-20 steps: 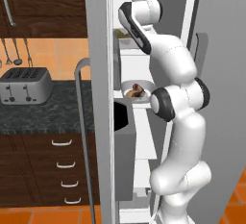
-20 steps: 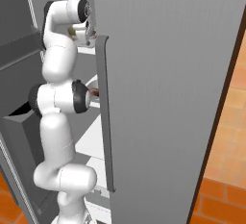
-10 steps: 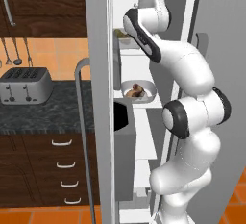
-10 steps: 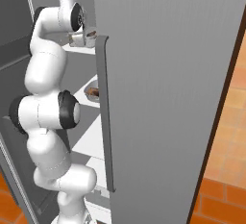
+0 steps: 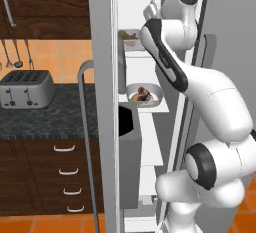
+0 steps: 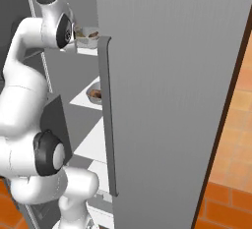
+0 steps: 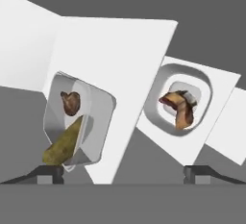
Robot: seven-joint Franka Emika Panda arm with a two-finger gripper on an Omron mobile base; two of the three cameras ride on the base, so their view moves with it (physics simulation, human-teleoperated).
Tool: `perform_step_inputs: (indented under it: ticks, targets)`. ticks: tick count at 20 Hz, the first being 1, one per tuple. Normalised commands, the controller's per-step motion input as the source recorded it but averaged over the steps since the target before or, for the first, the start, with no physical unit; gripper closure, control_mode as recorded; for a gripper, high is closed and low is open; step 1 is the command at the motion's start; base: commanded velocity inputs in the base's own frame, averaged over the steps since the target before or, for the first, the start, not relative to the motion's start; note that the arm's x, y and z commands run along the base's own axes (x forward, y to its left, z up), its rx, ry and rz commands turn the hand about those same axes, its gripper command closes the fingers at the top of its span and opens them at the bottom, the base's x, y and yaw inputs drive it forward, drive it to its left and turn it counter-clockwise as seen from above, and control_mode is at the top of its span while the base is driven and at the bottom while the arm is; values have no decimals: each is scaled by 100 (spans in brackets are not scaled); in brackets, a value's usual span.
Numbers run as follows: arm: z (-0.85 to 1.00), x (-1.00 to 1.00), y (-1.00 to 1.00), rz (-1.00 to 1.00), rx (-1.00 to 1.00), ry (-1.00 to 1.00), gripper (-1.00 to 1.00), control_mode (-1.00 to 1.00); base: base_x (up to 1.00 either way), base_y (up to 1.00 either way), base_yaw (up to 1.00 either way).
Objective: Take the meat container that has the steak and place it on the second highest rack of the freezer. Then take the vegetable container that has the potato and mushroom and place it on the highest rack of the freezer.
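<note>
The freezer (image 5: pixel 102 102) stands open with its white interior showing. A clear vegetable container (image 7: pixel 77 122) rests on the highest rack (image 7: pixel 125 64), holding the yellowish potato (image 7: pixel 62 147) and the dark-brown mushroom (image 7: pixel 71 102). One shelf lower, on the second highest rack (image 7: pixel 214 122), sits the meat container (image 7: pixel 180 104) with the steak (image 7: pixel 178 106). My gripper (image 7: pixel 124 174) is open, its fingertips wide apart, with nothing between them. It hangs just short of the vegetable container (image 5: pixel 131 36), which lies near the left fingertip. The meat container (image 5: pixel 145 94) also shows below my arm.
A boxy grey door bin (image 5: pixel 130 152) juts out at mid height beside the shelves. The tall grey freezer door (image 6: pixel 162 100) with its handle (image 6: pixel 107 120) stands close on the right. A toaster (image 5: pixel 25 89) sits on the dark counter (image 5: pixel 55 119) above drawers at the left.
My hand has drawn back from the vegetable container, which stays on the highest rack. The arm's elbow has swung lower and out to the right. The meat container has not moved.
</note>
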Motion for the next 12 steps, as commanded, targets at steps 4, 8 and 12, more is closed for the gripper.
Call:
perform_step_inputs:
  ticks: [4, 8, 12]
  targets:
    - [-4, -100, -8, 4, 0, 0, -100, -100, 0, 0, 0]
    - [-13, -100, -3, 0, 1, 0, -100, -100, 0, 0, 0]
    - [-4, -100, -5, 0, 1, 0, -100, -100, 0, 0, 0]
